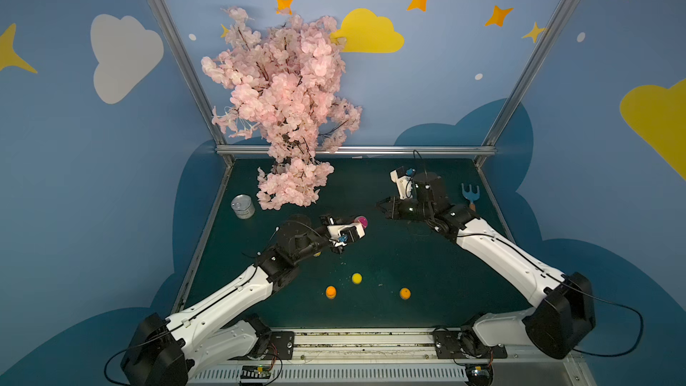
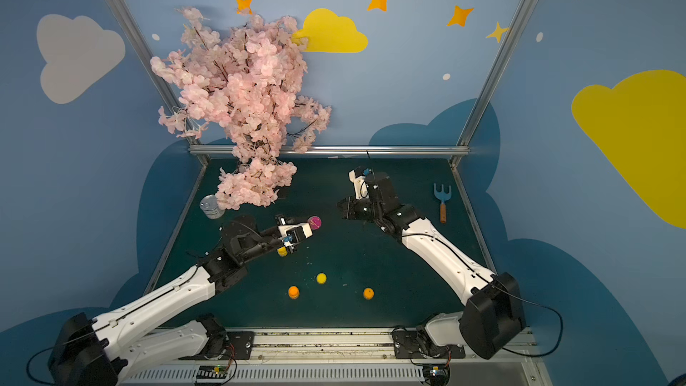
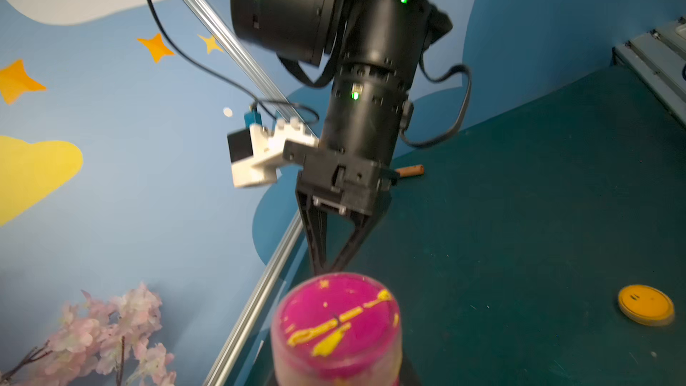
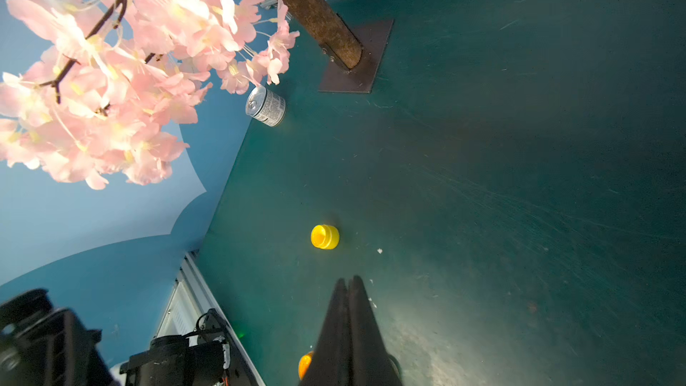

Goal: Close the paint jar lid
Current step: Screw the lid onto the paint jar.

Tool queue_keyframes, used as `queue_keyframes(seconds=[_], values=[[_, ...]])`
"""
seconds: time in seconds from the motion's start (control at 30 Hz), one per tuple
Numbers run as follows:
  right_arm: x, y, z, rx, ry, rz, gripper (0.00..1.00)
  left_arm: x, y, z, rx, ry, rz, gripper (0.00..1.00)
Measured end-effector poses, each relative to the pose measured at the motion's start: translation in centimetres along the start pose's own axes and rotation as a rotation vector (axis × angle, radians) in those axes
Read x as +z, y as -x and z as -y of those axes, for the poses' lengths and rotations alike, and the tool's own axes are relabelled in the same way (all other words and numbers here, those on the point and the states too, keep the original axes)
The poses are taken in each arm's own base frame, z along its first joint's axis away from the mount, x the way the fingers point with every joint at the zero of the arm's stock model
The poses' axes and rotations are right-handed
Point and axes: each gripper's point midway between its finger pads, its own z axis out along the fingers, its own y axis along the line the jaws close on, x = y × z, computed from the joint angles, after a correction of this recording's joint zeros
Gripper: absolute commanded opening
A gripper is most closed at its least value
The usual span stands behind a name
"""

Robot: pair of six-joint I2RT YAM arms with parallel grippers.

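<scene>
My left gripper (image 1: 352, 223) is shut on a small pink paint jar (image 1: 361, 221), held above the mat near the table's middle. In the left wrist view the jar (image 3: 336, 328) fills the near edge and hides my fingers. Its flat top is pink with yellow smears, and blur hides how the lid sits. My right gripper (image 1: 379, 203) is shut and empty, a short way to the jar's right. Its tips (image 3: 323, 268) point left, a little farther back than the jar. In the right wrist view the right gripper (image 4: 348, 282) has its fingers pressed together over bare mat.
A yellow jar (image 1: 356, 278) and two orange jars (image 1: 330, 292) (image 1: 405, 293) stand near the front, and another yellow jar (image 2: 282, 251) sits under my left wrist. A tin can (image 1: 243, 206) is at the left edge and a blue rake (image 1: 470, 194) at the right. The pink blossom tree (image 1: 286, 105) overhangs the back left.
</scene>
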Motion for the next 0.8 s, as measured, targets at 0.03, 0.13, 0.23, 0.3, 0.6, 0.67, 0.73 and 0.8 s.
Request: queue_keyframes(seconds=[0.03,0.13,0.23,0.3,0.6,0.67,0.73,0.8], values=[[-0.5,-0.1,0.0,-0.020,0.003,0.012,0.47,-0.1,-0.2,0.2,-0.015,-0.005,-0.009,0.11],[-2.1,-0.2,-0.6,-0.102,0.013,0.044,0.75,-0.3,-1.0,1.0,-0.070,-0.029,-0.037,0.11],[-3.6,0.0,-1.3,-0.204,0.025,0.077,0.83,-0.5,-1.6,2.1,-0.137,-0.081,-0.062,0.12],[-4.7,-0.3,-1.7,-0.277,0.038,0.096,0.84,-0.6,-1.8,3.0,-0.184,-0.125,-0.076,0.13],[-9.9,-3.7,-5.7,-0.565,0.241,0.146,0.81,-1.3,-0.7,5.7,-0.325,-0.285,-0.034,0.14],[-10.9,-4.7,-7.1,-0.616,0.331,0.151,0.79,-1.5,-0.2,6.1,-0.342,-0.313,-0.016,0.14],[-11.6,-5.5,-8.4,-0.657,0.410,0.148,0.79,-1.7,0.2,6.4,-0.355,-0.336,0.000,0.14],[-12.0,-6.3,-9.5,-0.690,0.475,0.139,0.78,-1.8,0.5,6.7,-0.366,-0.354,0.011,0.14]])
